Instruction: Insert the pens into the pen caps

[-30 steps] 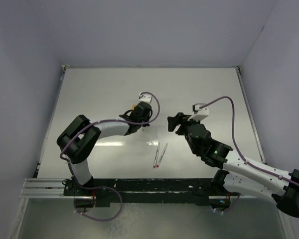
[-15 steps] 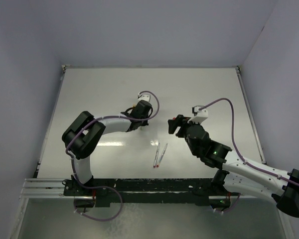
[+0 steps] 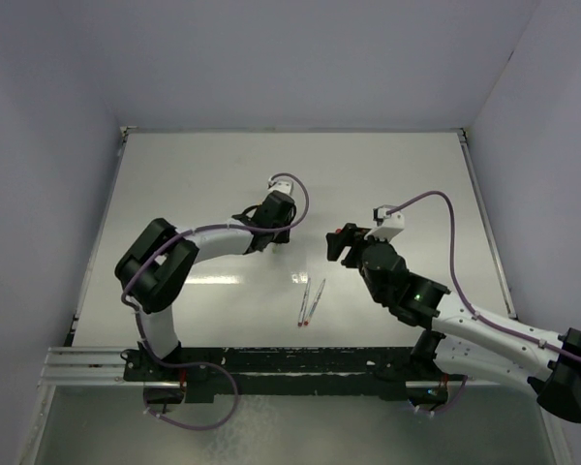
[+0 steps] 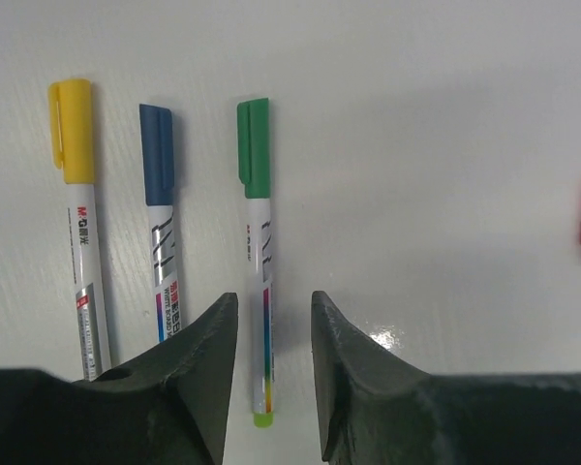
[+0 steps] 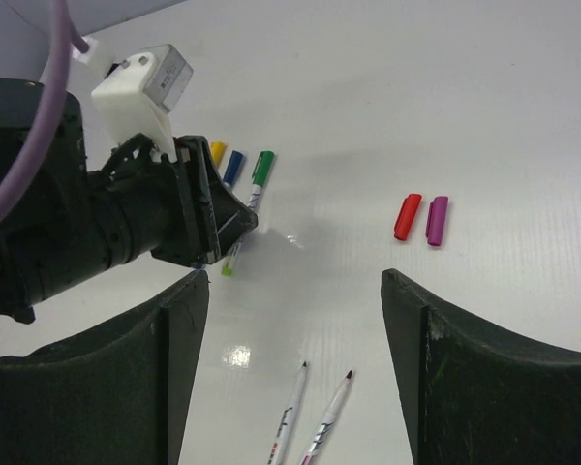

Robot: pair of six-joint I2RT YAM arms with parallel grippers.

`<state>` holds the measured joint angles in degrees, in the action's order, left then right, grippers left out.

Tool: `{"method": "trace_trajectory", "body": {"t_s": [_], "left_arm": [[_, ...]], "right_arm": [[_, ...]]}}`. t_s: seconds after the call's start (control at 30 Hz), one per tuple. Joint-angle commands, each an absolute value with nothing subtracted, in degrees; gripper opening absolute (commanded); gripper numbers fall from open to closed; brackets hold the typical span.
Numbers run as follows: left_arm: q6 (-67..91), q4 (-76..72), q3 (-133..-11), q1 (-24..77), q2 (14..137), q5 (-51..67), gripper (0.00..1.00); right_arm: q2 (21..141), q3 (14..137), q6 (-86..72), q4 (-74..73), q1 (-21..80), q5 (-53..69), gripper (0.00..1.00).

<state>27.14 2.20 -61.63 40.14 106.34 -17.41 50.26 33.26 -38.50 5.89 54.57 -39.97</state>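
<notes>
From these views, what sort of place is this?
Probably a lab robot test cell: a white table boxed in by plain walls, a left arm and a right arm bolted to a rail, with pens and caps laid out.

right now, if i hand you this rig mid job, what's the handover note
Left end effector: open, straddling the tail of the green-capped pen, not gripping it.
Right end effector: open, empty.
Done: yellow-capped pen, blue-capped pen and the green-capped pen lie side by side.
Left: red cap and purple cap lie loose side by side; two uncapped pens lie together closer to the robot. Probably pair those next.
</notes>
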Motion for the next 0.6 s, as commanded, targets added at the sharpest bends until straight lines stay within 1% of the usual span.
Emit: {"method": "trace_trajectory", "body": {"t_s": [0.0, 0.23, 0.37, 0.4, 0.47, 0.57], "left_arm": [[25.8, 1.3, -64.4, 39.9, 98.5, -15.5, 0.40], [26.7, -0.7, -60.8, 40.0, 89.4, -11.0, 0.45], [27.3, -1.3, -56.2, 40.8, 84.5, -8.8, 0.45], [27.1, -2.6, -51.5, 42.2, 81.1, -7.2, 0.45], [27.3, -2.5, -48.2, 44.2, 78.8, -7.6, 0.44], [28.1, -0.1, -44.9, 48.7, 75.8, -10.3, 0.44]], "right_arm": [[50.6, 33.1, -39.2, 7.4, 54.4, -41.6, 0.73], [51.1, 33.0, -38.8, 8.0, 54.4, -42.9, 0.73], [51.0, 32.8, -41.2, 6.3, 54.4, -45.5, 0.74], [51.2, 33.0, -43.4, 3.6, 53.8, -47.6, 0.73], [51.6, 33.4, -45.3, 1.1, 52.3, -47.7, 0.73], [51.6, 33.6, -47.7, -2.0, 46.9, -44.0, 0.73]]}}
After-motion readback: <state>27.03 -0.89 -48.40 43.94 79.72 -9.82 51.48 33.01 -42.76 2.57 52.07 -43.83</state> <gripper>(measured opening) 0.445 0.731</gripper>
